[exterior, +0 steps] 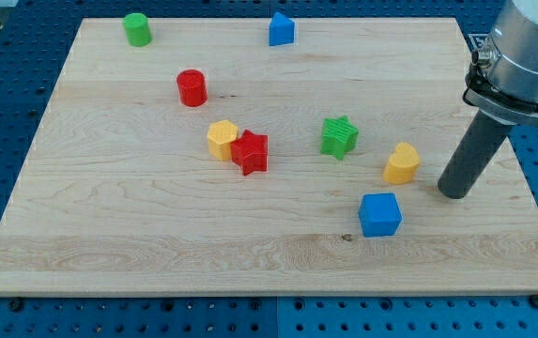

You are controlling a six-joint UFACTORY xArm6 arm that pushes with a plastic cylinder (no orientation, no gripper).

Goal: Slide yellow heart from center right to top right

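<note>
The yellow heart (401, 163) lies on the wooden board (109, 225) at the view's centre right. My tip (455, 193) touches the board just to the right of the heart and slightly below it, with a small gap between them. The dark rod rises from the tip up to the grey arm at the view's top right.
A blue cube (379, 214) sits just below-left of the heart. A green star (339, 137) is to its left. A red star (250, 151) touches a yellow hexagon (222, 139) at centre. A red cylinder (192, 87), a green cylinder (137, 29) and a blue block (281, 30) lie higher up.
</note>
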